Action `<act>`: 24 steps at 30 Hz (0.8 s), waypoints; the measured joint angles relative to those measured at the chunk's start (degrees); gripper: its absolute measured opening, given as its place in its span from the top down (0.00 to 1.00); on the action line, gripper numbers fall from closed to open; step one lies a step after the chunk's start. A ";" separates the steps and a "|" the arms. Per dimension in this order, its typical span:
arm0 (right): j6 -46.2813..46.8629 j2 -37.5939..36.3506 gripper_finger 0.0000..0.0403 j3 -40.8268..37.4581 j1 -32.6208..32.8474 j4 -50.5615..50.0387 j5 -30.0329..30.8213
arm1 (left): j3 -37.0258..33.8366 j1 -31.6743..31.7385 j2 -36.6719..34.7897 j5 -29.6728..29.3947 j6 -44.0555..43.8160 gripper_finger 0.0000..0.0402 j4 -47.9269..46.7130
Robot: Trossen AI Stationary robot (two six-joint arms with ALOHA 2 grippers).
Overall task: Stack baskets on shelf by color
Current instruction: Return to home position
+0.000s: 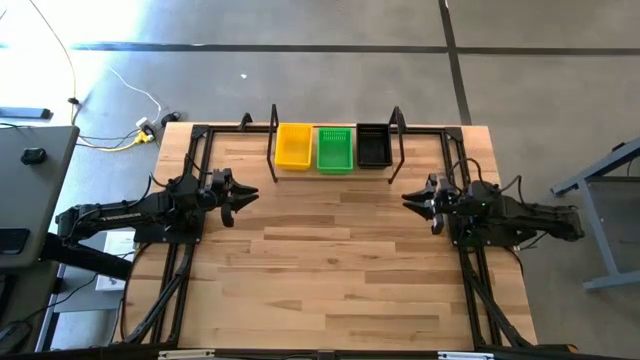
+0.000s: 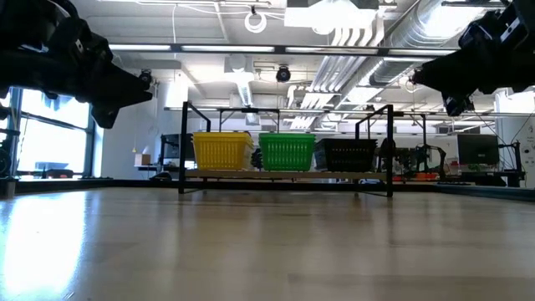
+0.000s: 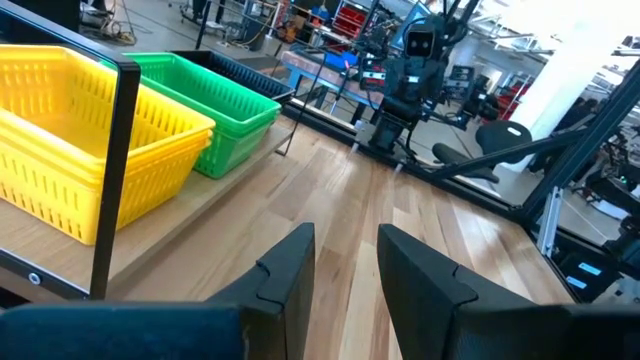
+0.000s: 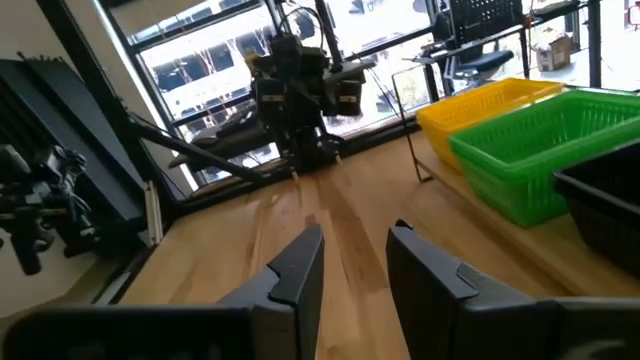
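Observation:
The shelf [image 2: 284, 175], a narrow wood board between thin black uprights, stands at the table's far edge. On it sit, side by side from left to right, yellow baskets [image 1: 293, 146], a green basket [image 1: 335, 148] and a black basket [image 1: 373, 146]. In the left wrist view the yellow baskets [image 3: 90, 150] show as nested one in another. My left gripper [image 1: 240, 200] hovers open by the table's left side, pointing toward the right. My right gripper [image 1: 418, 203] hovers open by the right side, pointing toward the left. Neither has anything between its fingers.
Black frame rails [image 1: 185, 250] run along the table's left and right sides under the arms. Bare wood tabletop [image 1: 330, 260] lies between the grippers and toward the near edge. A grey desk [image 1: 30, 170] and cables [image 1: 130, 135] lie beyond the left side.

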 joint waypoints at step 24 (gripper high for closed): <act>-2.14 1.81 0.76 -1.51 0.00 0.92 2.05 | 0.00 0.00 0.00 0.00 -0.02 0.75 0.00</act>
